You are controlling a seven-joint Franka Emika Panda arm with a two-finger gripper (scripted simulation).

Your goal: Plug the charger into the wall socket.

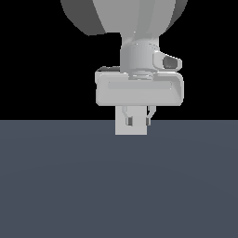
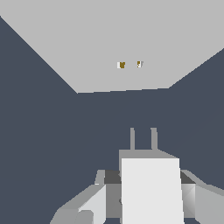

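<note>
In the wrist view my gripper [image 2: 148, 194] is shut on the charger [image 2: 151, 188], a small white-grey cube. Its two thin prongs [image 2: 143, 139] point at the wall socket [image 2: 122, 39], a flat light-grey plate with two orange-brown dots [image 2: 130, 64] at its centre. A stretch of dark floor lies between the prong tips and the plate, so they are apart. In the exterior view the gripper [image 1: 139, 121] hangs below the wrist. A pale square [image 1: 122, 128] shows behind the fingertips; I cannot tell whether it is the charger or the plate.
A flat dark blue-grey floor [image 1: 119, 186] fills the lower half of the exterior view, with black background above. The same floor [image 2: 39, 131] surrounds the plate in the wrist view. The arm's large grey links [image 1: 125, 14] are overhead.
</note>
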